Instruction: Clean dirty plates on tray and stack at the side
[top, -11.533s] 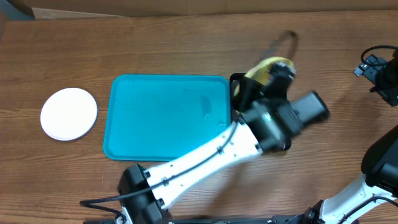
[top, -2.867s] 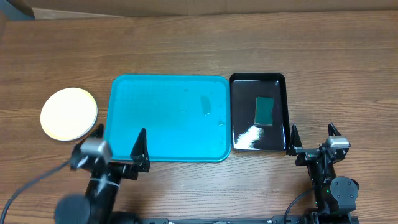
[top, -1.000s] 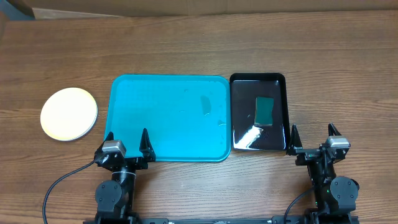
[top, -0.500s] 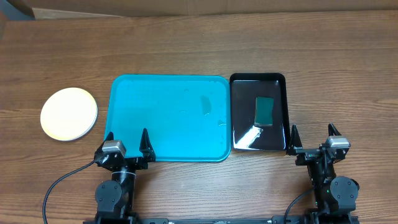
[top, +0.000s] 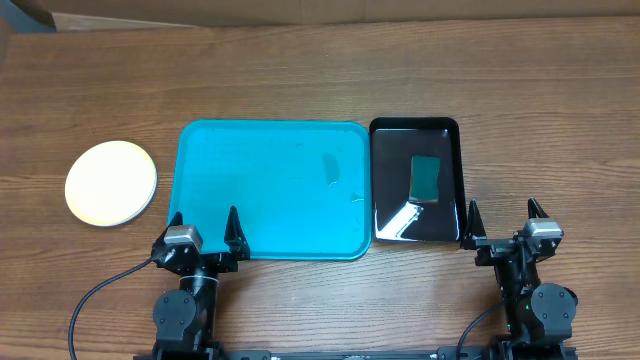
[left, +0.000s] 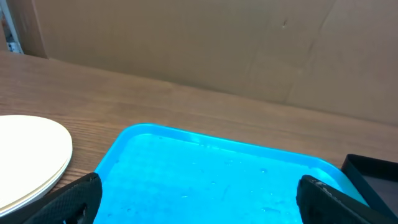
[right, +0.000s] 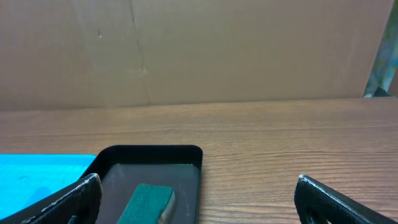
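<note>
- I take the teal tray (top: 270, 190) as my landmark. It lies flat on the wooden table (top: 300, 70), with its long side across my view. Nothing stands on it, and I see only a few small glistening spots on the right part of its floor.
- The plates (top: 111, 183) are off the tray, stacked on the table to its left, with a strip of bare wood between the stack and the left rim of the tray.
- The top plate looks pale yellow-white and I see no smear on it. In the left wrist view I see more than one rim at the edge of the stack, but I cannot count the plates with certainty.
- The left gripper (top: 203, 220) sits at the near edge of the tray, by its left corner. Its two fingers (left: 78, 196) are spread wide apart and hold nothing; between them I see only the floor of the tray.
- The right gripper (top: 501, 215) is well to the right of the tray, about level with its near edge. Its claw is also spread wide and empty.
- A smaller black tray (top: 390, 150) lies just beside the right rim of the teal tray, and a green sponge (top: 425, 178) lies inside it.
- A black cable (top: 100, 300) curves from the left gripper above the table, by the near left corner of the tray.
</note>
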